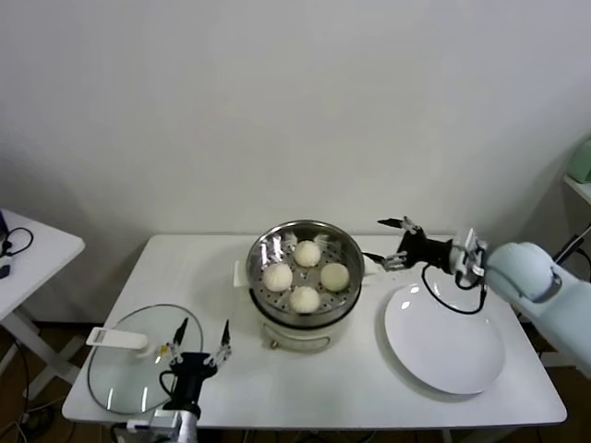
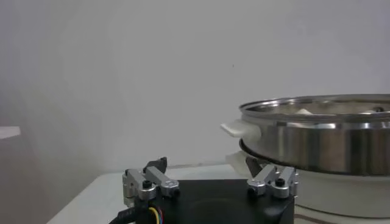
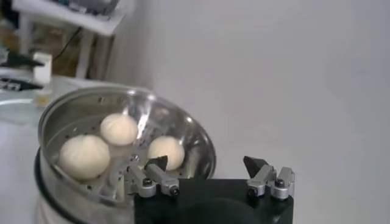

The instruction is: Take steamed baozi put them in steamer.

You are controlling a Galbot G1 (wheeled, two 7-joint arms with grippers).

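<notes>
The steamer point(image 1: 305, 318), a shiny steel pot on a white base, stands mid-table. Four cream-white baozi lie on its perforated tray: one at the back point(image 1: 307, 252), one on the left point(image 1: 278, 276), one on the right point(image 1: 334, 275) and one at the front point(image 1: 305, 298). My right gripper point(image 1: 375, 240) is open and empty, just right of the steamer's rim, above the table. In the right wrist view three baozi point(image 3: 84, 156) show inside the steamer point(image 3: 183, 131), beyond the gripper point(image 3: 205, 163). My left gripper point(image 1: 205, 325) is open and empty, low at the front left. Its wrist view shows the gripper point(image 2: 206, 164) and the steamer's wall point(image 2: 323, 140).
An empty flat white plate point(image 1: 445, 341) lies right of the steamer, under my right arm. A round glass lid point(image 1: 129, 378) with a white handle point(image 1: 118, 339) lies at the front left beside my left gripper. A white side table point(image 1: 28, 258) stands off to the left.
</notes>
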